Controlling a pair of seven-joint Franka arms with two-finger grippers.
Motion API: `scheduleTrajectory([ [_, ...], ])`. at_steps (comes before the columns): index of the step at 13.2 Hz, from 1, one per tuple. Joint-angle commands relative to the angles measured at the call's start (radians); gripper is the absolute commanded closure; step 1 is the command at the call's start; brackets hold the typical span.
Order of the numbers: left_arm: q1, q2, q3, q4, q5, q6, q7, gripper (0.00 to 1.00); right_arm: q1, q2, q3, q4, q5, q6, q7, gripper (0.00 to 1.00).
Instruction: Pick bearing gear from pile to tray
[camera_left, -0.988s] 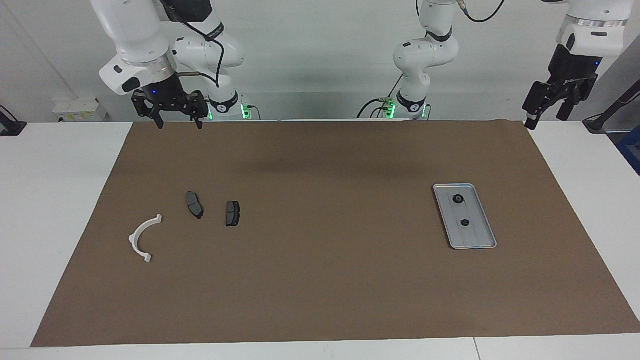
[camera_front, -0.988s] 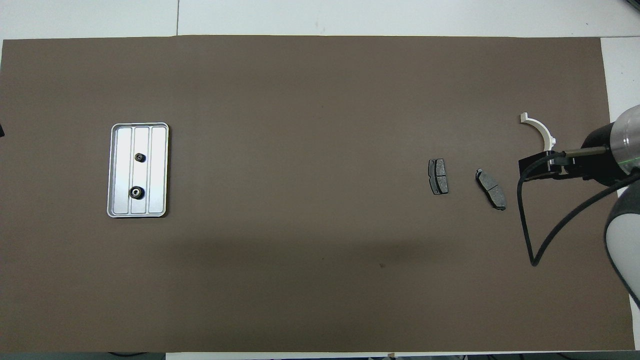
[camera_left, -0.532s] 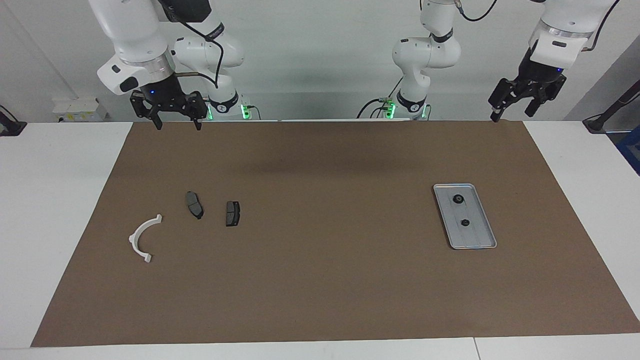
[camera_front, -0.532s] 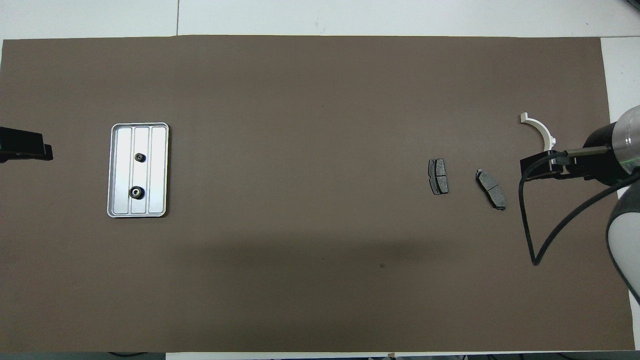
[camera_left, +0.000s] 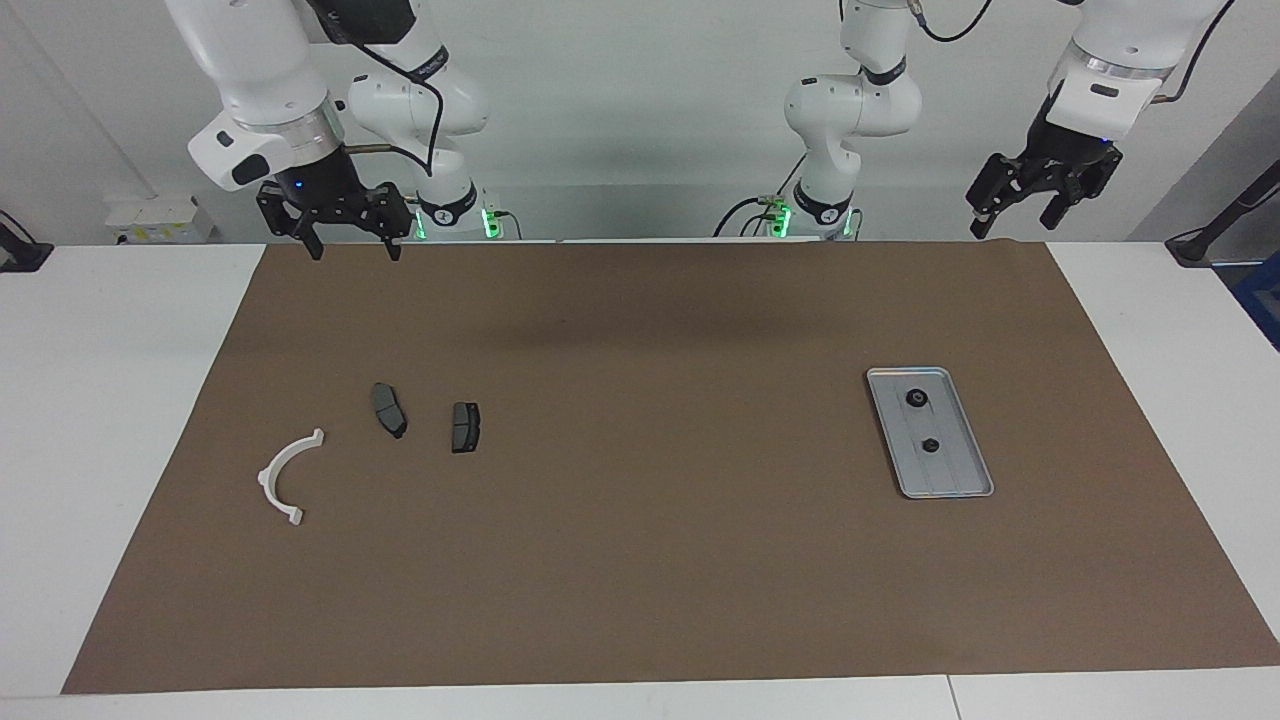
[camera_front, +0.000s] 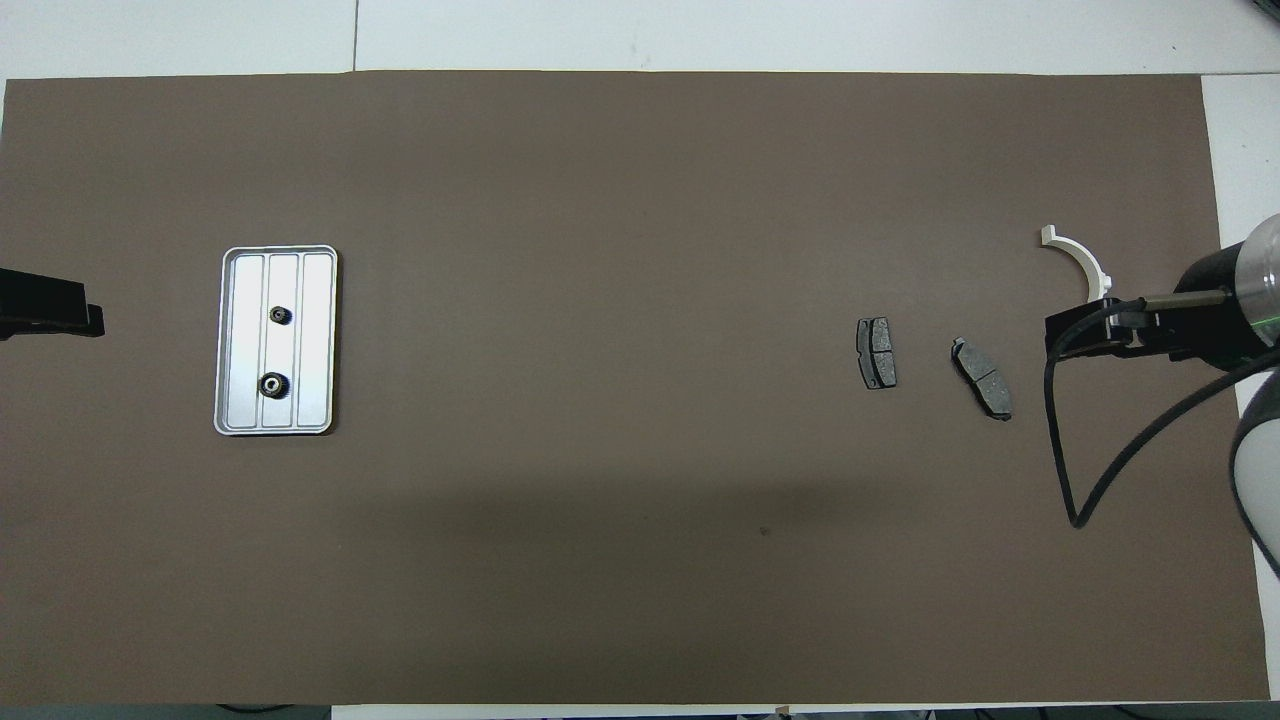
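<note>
- Two gears (camera_left: 918, 398) (camera_left: 929, 446) lie in the tray (camera_left: 968, 478), toward the left arm's end of the mat (camera_left: 660, 560).
- The pile sits toward the right arm's end: a white bracket (camera_left: 284, 476) and two brake pads (camera_left: 389, 409) (camera_left: 465, 427), all apart from one another.
- The left gripper (camera_left: 1012, 211) hangs high over the left arm's end of the mat, fingers spread, holding nothing.
- The right gripper (camera_left: 352, 245) hangs over the right arm's end, fingers spread, holding nothing.
</note>
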Motion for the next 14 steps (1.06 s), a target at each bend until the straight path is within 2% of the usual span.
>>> scheduleTrajectory([
  [1,0.008,0.005,-0.01,-0.012,0.0,-0.014,0.015,0.0,-0.013,-0.015,0.003,-0.014,0.02,0.013,-0.019,0.0],
  [5,-0.002,0.031,-0.004,0.024,-0.008,-0.057,0.015,0.0,-0.013,-0.015,0.003,-0.013,0.02,0.013,-0.018,0.0],
  [14,-0.002,0.012,0.004,0.007,-0.014,-0.09,0.035,0.0,-0.012,-0.015,0.003,-0.013,0.02,0.014,-0.018,0.0],
])
